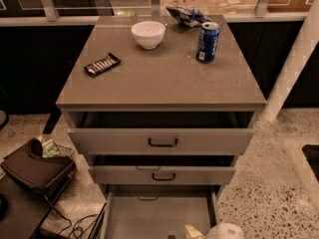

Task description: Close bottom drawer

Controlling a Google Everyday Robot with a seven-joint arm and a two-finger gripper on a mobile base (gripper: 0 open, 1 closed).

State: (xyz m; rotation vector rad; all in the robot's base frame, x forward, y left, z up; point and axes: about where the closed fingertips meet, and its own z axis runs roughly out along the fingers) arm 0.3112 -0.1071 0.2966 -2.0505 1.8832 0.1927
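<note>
The bottom drawer (159, 215) of the grey cabinet is pulled far out. Its empty grey inside shows between its two side walls, and its front runs out of the bottom edge of the view. Above it the middle drawer (162, 175) and the top drawer (162, 141) each stand partly open, with dark bar handles on their fronts. My gripper (199, 231) shows at the bottom edge as a cream tip and a white rounded part, over the right front part of the bottom drawer.
On the cabinet top (159, 78) stand a white bowl (148, 34), a blue can (208, 42), a dark snack bar (102, 64) and a crumpled bag (185, 15). A dark case and a wire basket (37, 166) with cables lie on the floor at left. A white post (294, 68) stands at right.
</note>
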